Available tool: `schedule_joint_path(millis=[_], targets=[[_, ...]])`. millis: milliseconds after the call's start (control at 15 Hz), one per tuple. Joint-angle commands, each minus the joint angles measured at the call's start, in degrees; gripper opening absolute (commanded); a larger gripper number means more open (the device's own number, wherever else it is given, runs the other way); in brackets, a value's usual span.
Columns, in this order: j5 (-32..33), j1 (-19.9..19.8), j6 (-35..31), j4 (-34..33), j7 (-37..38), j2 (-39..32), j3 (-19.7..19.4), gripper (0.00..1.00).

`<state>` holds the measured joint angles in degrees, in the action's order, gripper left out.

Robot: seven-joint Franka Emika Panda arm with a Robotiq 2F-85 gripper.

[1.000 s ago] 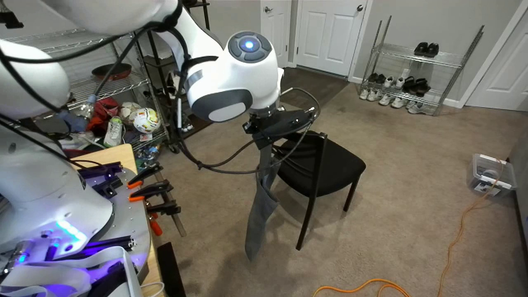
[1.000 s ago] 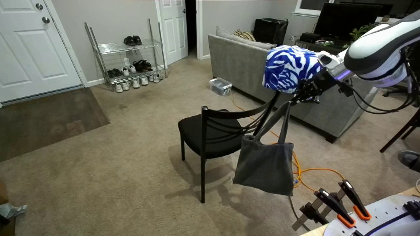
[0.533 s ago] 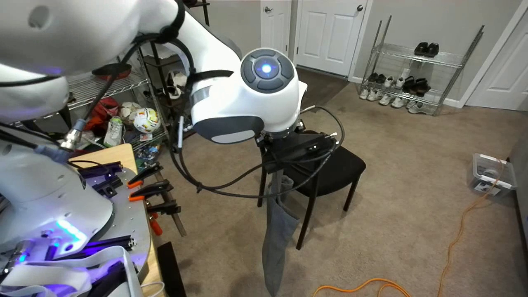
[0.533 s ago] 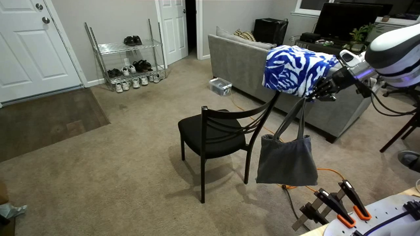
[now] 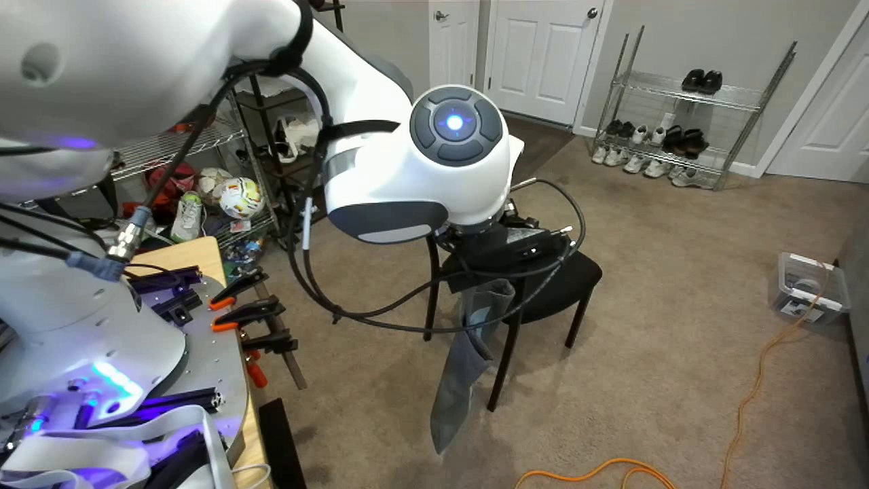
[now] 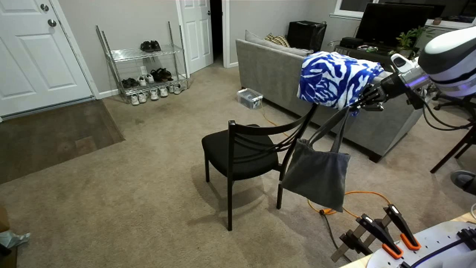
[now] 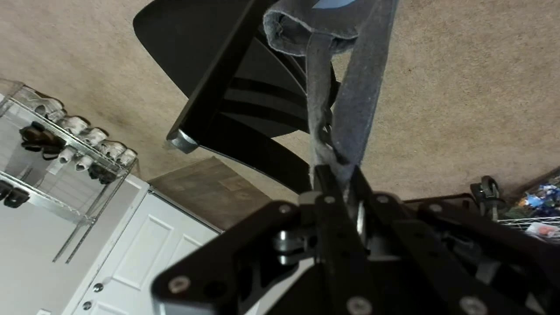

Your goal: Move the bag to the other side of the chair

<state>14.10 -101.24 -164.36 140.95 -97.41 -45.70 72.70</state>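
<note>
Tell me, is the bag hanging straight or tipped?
Tipped. In an exterior view, the bag hangs by its handles from the jaws, and its bottom edge slants, with the corner nearer the chair higher.

Cannot read any text, brand, number or sign in these views. Can find a black-and-white label (image 5: 801, 310) on the clear plastic storage box (image 5: 803, 292), right side of an exterior view, too small to decipher. Cannot make out lettering on the patterned ball (image 5: 241, 198) at left either.
</note>
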Motion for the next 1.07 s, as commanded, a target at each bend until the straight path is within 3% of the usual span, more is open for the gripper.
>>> schedule_joint_path(millis=[0,400,467,1000], targets=[[-0.42,0.2,-0.17,0.01,-0.29,0.14,-0.12,0.1],[-0.43,0.2,-0.17,0.01,-0.29,0.1,-0.12,0.1],[-0.52,0.16,-0.17,-0.21,-0.27,-0.11,-0.26,0.02],[-1.55,0.55,0.55,-5.55,-0.51,-0.7,-2.77,0.02]])
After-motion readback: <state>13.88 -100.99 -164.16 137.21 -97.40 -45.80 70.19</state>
